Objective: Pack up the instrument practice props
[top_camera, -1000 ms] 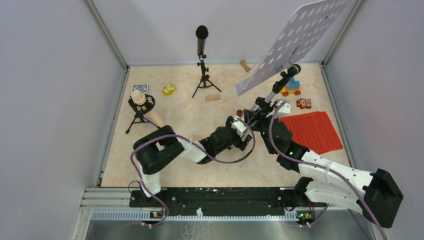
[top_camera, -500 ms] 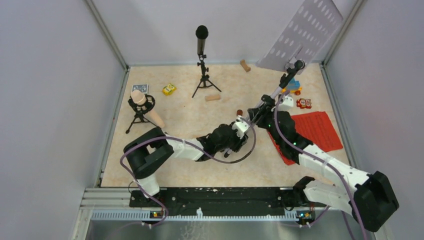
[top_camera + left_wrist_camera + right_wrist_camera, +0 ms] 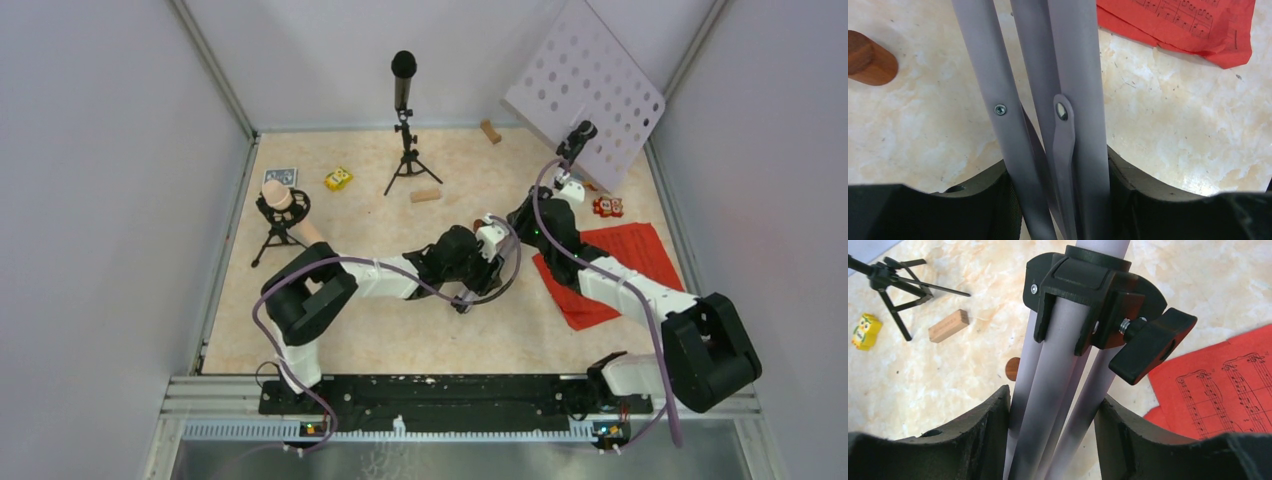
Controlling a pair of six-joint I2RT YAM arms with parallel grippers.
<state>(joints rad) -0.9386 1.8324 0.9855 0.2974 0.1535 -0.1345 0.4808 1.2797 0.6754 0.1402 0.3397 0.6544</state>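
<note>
A: What has the left gripper got?

B: Its dark fingers press on both sides of the folded legs of the music stand. They are smooth grey metal strips, riveted together.

A: And the right gripper?

B: It is closed the same way on the round silver tubes of those legs, just below a black plastic collar with a wing knob.

A: Where is the stand?

B: It is held tilted over the middle-right of the beige, marble-patterned table. Its white desk, a flat plate punched with round holes, is up near the back right corner.

A: What lies close by?

B: A rounded brown wooden peg, and thin red sheet music printed with black staves, flat under the right arm.

A: Farther off?

B: On the left, a beige microphone leans in a ring mount on a small black tripod. At the back, a black microphone stands upright on another tripod, with a tan wooden block and a yellow toy block near it
</note>
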